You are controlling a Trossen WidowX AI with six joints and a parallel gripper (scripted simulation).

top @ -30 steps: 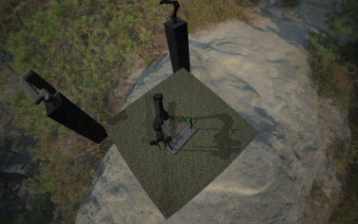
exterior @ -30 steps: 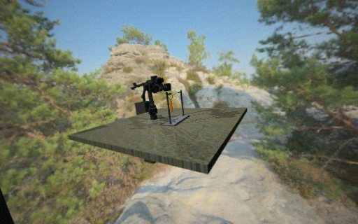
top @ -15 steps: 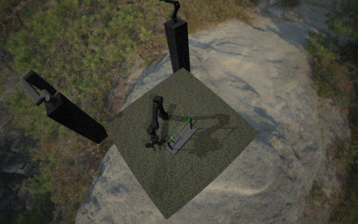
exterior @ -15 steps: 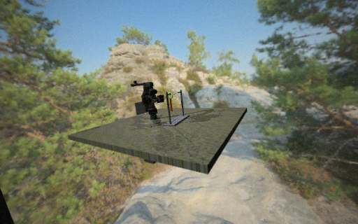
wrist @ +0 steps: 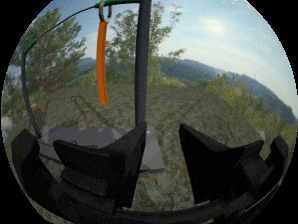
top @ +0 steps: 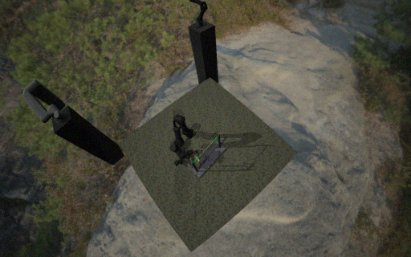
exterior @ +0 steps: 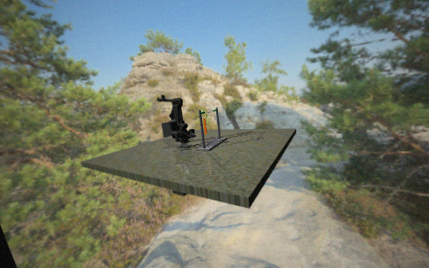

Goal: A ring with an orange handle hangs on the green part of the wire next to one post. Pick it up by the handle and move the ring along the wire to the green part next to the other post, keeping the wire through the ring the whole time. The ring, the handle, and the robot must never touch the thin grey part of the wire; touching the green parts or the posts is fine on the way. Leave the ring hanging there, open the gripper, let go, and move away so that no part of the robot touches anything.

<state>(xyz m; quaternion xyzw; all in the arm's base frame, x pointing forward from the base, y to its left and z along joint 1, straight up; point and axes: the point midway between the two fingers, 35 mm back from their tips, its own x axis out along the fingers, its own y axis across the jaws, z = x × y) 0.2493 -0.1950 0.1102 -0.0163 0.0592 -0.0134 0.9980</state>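
The orange handle [top: 198, 161] [exterior: 204, 126] [wrist: 102, 65] hangs straight down from the ring [wrist: 101, 14]. The ring hangs around the green part [wrist: 122, 2] of the wire beside the near post [exterior: 203, 131] [wrist: 142, 65], close to where the thin grey part [wrist: 62, 21] begins. The other green part [wrist: 30, 47] is at the far post [exterior: 218, 123] [wrist: 26, 90]. My gripper [wrist: 162, 127] is partly open with nothing between the fingers. It is low, below the handle's lower end, with the handle up and left of the fingers in the wrist view. The ring's top is cut off there.
Both posts stand on a flat grey base [top: 201, 173] [exterior: 212, 145] [wrist: 154, 155], partly behind the left finger in the wrist view. The mottled table top [top: 197, 217] [exterior: 235, 176] carries the arm [exterior: 178, 115] beside the base. Dark shadows fall across the table.
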